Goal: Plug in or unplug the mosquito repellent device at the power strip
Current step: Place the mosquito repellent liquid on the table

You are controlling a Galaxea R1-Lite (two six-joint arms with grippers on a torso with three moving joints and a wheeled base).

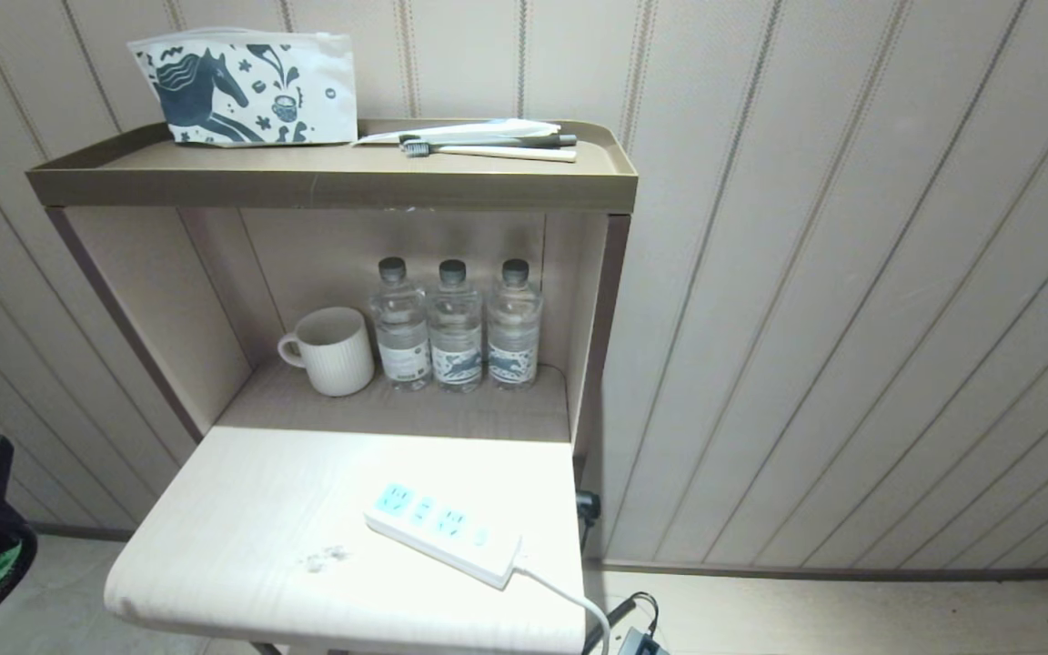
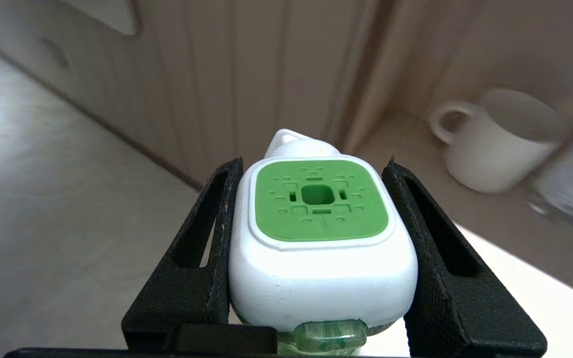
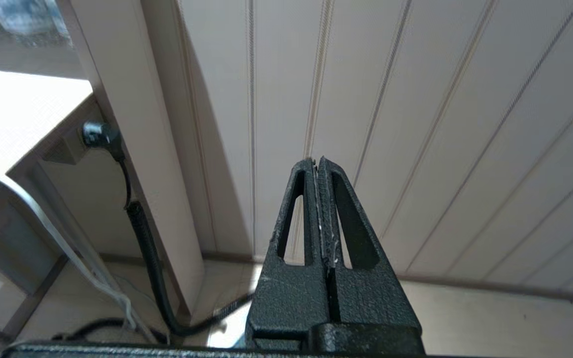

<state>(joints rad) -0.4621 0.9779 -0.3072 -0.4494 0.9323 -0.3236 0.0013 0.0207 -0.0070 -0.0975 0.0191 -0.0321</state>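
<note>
Left end effector clamped on mosquito repellent device, green face up, right end effector closed, empty, pointing at wall

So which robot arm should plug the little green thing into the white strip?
The left. Its gripper already holds the mosquito repellent device between its fingers. The right gripper is shut and empty, facing the wall. The power strip lies on the table with its sockets free.
</note>
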